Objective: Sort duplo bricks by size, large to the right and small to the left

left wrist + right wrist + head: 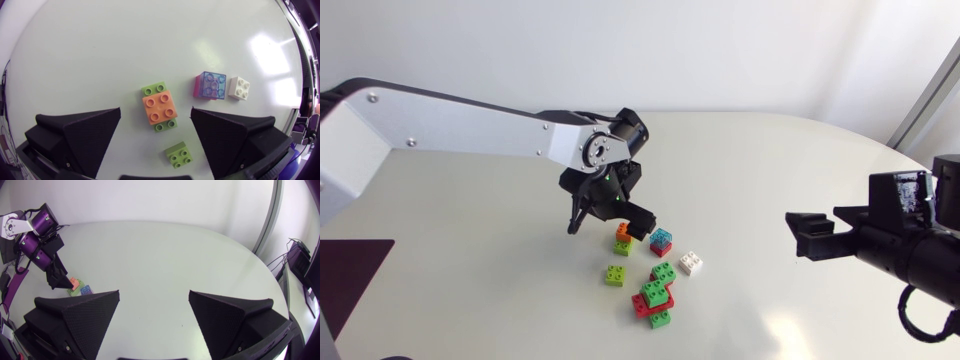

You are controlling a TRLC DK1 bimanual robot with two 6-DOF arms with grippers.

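Head view | worktop [470, 270]: wide stretch toward left edge for small bricks | left gripper [608, 220]: fingers spread over orange brick [160, 106] atop green brick [154, 89], mid-worktop | step: pick approach; next lower, pinch orange alone | blue brick [212, 84] near finger, nudge risk | right gripper [154, 297]: fingers spread, right edge
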